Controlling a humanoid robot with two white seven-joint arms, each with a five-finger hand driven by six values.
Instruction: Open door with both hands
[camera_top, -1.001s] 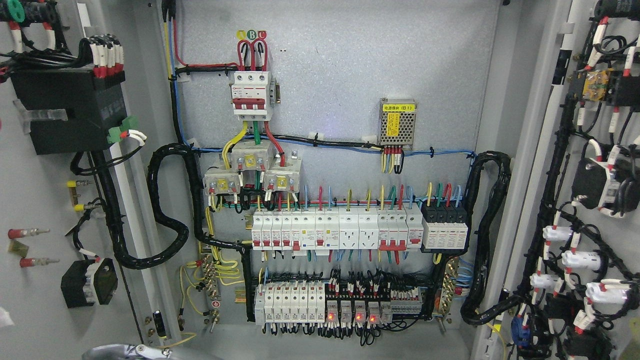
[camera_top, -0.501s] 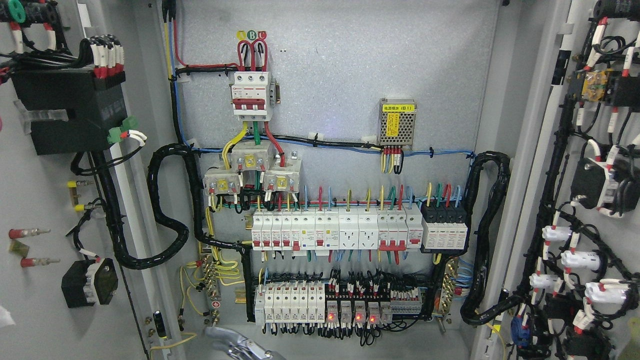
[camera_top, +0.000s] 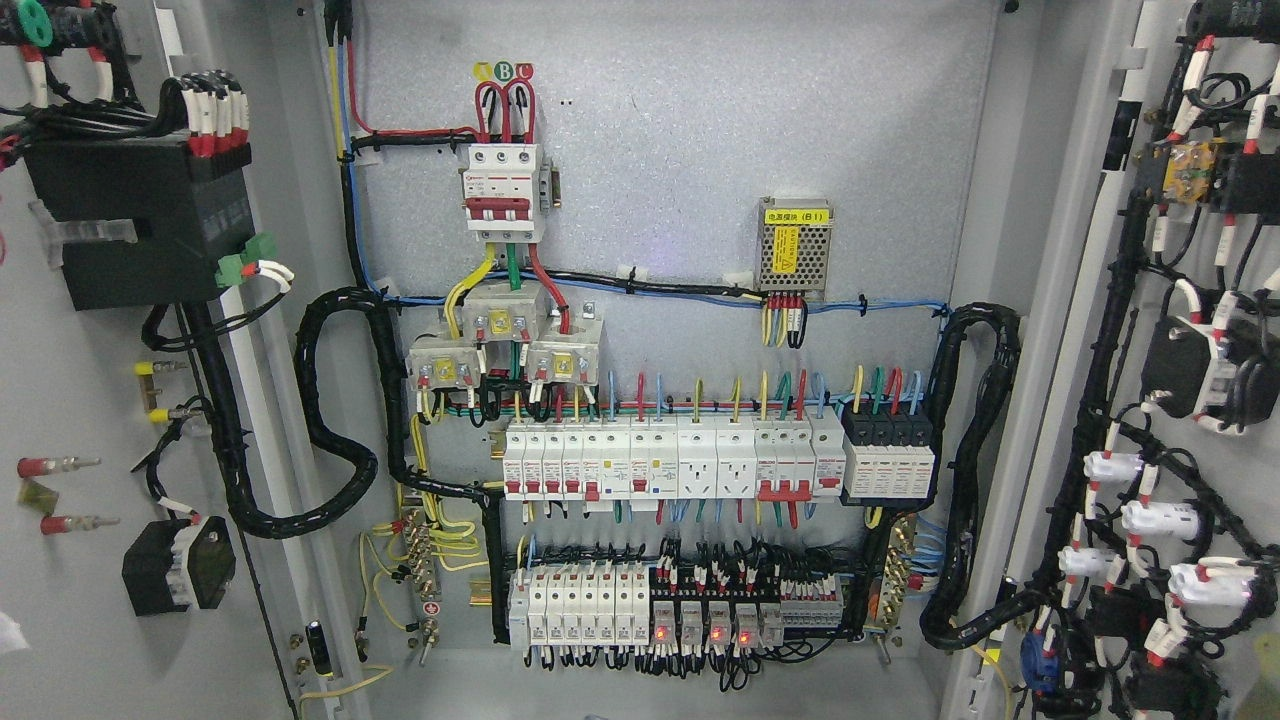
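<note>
Both doors of the grey electrical cabinet stand swung wide. The left door (camera_top: 70, 620) shows its inner face at the picture's left, with a black box (camera_top: 135, 220) and cable bundles mounted on it. The right door (camera_top: 1110, 330) shows its inner face at the far right, covered with wired components. Between them the cabinet's back panel (camera_top: 700, 130) is in full view. Neither of my hands nor any arm appears in the head view.
On the back panel sit a red-and-white main breaker (camera_top: 503, 190), a row of white breakers (camera_top: 670, 460), a lower row of relays with red lights (camera_top: 690, 610), and a small power supply (camera_top: 795, 248). Thick black cable looms (camera_top: 335, 420) run along both sides.
A metallic hand at the bottom edge slid from the lower left toward the bottom middle, then dropped out of the picture. The doors have not moved.
</note>
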